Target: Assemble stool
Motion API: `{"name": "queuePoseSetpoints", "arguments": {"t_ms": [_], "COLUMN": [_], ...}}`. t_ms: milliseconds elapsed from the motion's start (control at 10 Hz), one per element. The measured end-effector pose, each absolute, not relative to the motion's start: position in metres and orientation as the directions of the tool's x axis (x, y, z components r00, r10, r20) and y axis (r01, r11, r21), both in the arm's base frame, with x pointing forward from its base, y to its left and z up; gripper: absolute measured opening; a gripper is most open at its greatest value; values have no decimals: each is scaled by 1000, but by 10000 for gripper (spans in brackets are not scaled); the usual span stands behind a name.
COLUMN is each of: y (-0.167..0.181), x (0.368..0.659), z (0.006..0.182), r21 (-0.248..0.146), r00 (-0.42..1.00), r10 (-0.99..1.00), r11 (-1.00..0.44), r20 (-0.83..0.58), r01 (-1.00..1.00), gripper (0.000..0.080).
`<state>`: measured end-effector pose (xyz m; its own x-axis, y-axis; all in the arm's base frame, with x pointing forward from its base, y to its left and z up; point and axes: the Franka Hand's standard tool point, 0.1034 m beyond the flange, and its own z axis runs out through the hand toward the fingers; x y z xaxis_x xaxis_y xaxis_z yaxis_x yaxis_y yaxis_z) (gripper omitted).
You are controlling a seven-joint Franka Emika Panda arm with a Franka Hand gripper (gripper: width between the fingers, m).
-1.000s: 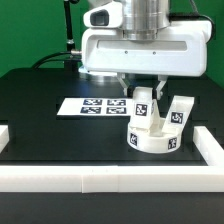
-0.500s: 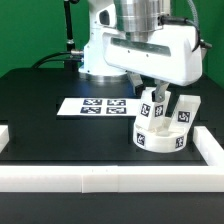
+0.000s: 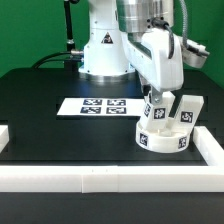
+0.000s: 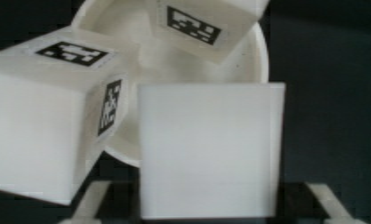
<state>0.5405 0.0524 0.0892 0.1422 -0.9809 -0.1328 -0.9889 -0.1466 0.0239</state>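
The round white stool seat lies on the black table at the exterior view's right, with tags on its rim. Three blocky white legs stand on it. My gripper comes down from above and is shut on the nearest leg. Another leg stands free just to its right. In the wrist view the held leg fills the middle between my two fingers. My gripper is high on it. More tagged white parts show close behind it.
The marker board lies flat to the left of the seat. Long white border rails run along the table's front and right side. The arm's white base stands at the back.
My hand has turned about its upright axis above the seat, from broadside to nearly edge-on, and the held leg has turned with it. The seat and the other legs have shifted a little to the right.
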Motion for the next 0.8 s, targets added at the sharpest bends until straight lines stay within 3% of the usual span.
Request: {"name": "queuePoseSetpoints", "arguments": {"t_ms": [100, 400, 600, 800], "y": [50, 50, 52, 53], "x": [542, 544, 547, 548], "z": [88, 87, 88, 88], "r21": [24, 45, 76, 84], "r00": [-72, -495, -670, -717], "r10": [-983, -840, -703, -657], "r11": [69, 498, 674, 721], "r20": [-168, -223, -238, -235], "r01": [-997, -866, -735, -688], "gripper": [334, 334, 334, 334]}}
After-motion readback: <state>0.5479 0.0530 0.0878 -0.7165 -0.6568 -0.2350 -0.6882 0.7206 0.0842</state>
